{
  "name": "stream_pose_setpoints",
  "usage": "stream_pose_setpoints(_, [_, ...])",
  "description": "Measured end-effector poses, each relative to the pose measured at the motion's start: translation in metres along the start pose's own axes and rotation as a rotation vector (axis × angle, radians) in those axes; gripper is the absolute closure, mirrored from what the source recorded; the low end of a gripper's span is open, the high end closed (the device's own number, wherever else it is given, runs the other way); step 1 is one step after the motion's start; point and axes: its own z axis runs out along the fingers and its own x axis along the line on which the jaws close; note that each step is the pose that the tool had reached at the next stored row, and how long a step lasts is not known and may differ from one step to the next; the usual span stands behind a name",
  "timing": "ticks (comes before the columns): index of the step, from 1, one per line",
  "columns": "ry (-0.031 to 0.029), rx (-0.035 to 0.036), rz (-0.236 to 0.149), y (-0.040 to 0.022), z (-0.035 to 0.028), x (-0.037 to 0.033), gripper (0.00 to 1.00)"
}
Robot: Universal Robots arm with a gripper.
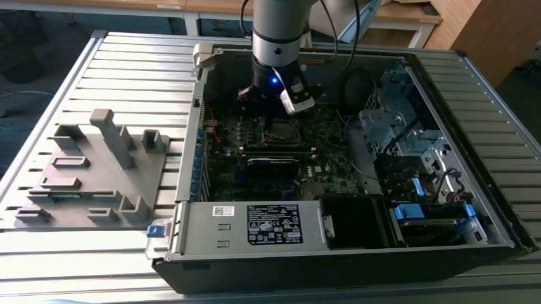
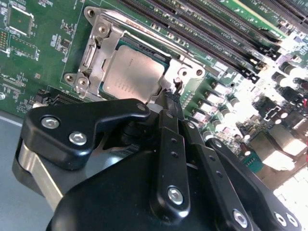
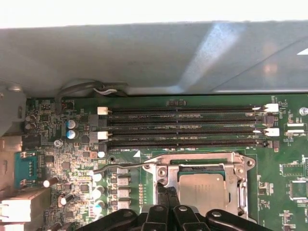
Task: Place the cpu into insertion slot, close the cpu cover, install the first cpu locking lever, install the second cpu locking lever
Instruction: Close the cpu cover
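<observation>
Exterior view first: the arm reaches down into an open computer case point(image 1: 338, 278) that lies on a slatted metal table point(image 1: 127, 63). The gripper point(image 1: 266, 117) hangs directly over the socket point(image 1: 279, 132) on the green circuit board point(image 1: 334, 180). Off toward the exterior view's left of the gripper, well apart from it and outside the case, a grey moulded holder point(image 1: 93, 171) sits on the table. A boxy power unit point(image 1: 253, 225) is at the near end of the case.

In the second wrist view the gripper point(image 2: 171, 98) has its two black fingers point(image 2: 166, 130) pressed together to a narrow tip. The tip is right at one edge of the socket frame, and I cannot tell whether it is pinching anything. The chip point(image 2: 132, 72) lies flat in the socket just ahead of the fingertips, its dull silver top showing. The shiny metal cover point(image 2: 101, 48) is down around the chip, framing it on all sides. The long black memory slots point(image 2: 216, 29) run beyond the socket, farther from the gripper.

In the first wrist view the gripper point(image 3: 166, 190) is just beside the chip point(image 3: 202, 187) and at the edge of the cover point(image 3: 238, 178). A thin wire lever point(image 3: 125, 166) runs along the far side of the cover and sticks out past it. Beyond it are the memory slots point(image 3: 183, 127), then the grey case wall point(image 3: 144, 57).
</observation>
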Motion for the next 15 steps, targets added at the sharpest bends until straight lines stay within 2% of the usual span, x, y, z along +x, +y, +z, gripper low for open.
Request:
stream_pose_setpoints(3, [0.0001,0.0001,0.000,0.0001,-0.0001,-0.0016,0.89])
stream_pose_setpoints(12, [0.0002,0.0001,0.000,0.0007,0.0000,-0.0233,0.89])
stream_pose_setpoints(15, [0.0002,0.0001,0.000,0.0007,0.0000,-0.0256,0.89])
